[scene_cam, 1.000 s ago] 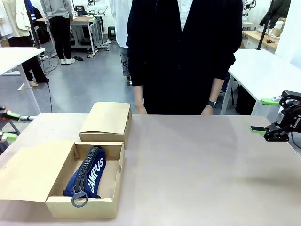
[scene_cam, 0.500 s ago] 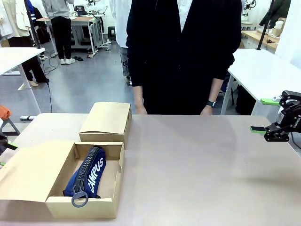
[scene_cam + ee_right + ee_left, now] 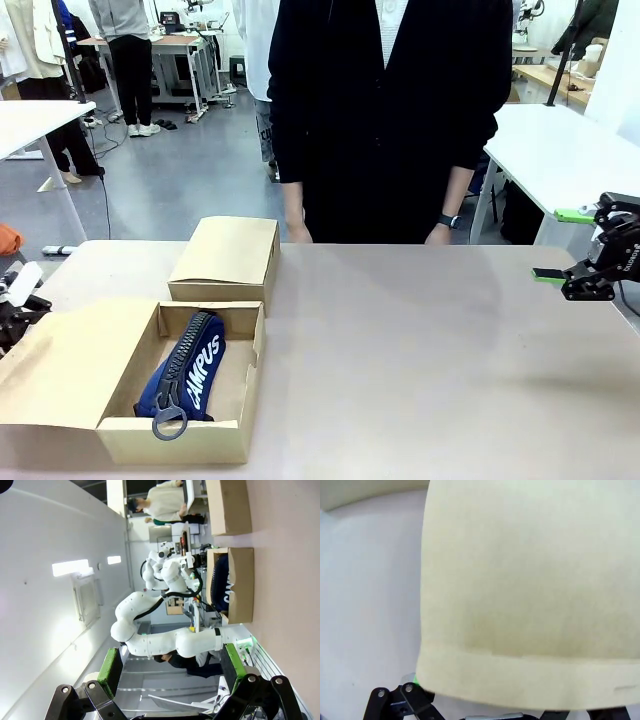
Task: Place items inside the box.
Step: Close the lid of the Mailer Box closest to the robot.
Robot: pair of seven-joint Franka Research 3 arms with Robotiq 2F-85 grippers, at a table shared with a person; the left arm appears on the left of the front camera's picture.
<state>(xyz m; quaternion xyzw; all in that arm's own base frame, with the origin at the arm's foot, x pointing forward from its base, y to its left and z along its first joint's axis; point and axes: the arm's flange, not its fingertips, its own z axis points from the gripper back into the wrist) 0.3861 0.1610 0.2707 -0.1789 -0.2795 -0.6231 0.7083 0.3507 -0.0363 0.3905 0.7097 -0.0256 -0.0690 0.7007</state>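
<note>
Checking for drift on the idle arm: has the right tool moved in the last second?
No. In the front view the right tool sits at the same spot above the table's right edge, jaws open, as in both earlier pictures.

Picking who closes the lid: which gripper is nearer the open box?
Left. The left gripper sits beside the open box's flap; the right gripper hovers across the table.

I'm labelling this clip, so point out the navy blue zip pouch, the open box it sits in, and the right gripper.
navy blue zip pouch (image 3: pixel 190 370): front view, on the middle of its blue fabric.
open box (image 3: pixel 175 441): front view, on its near cardboard wall.
right gripper (image 3: pixel 552 245): front view, midway between its green-padded fingertips.
</note>
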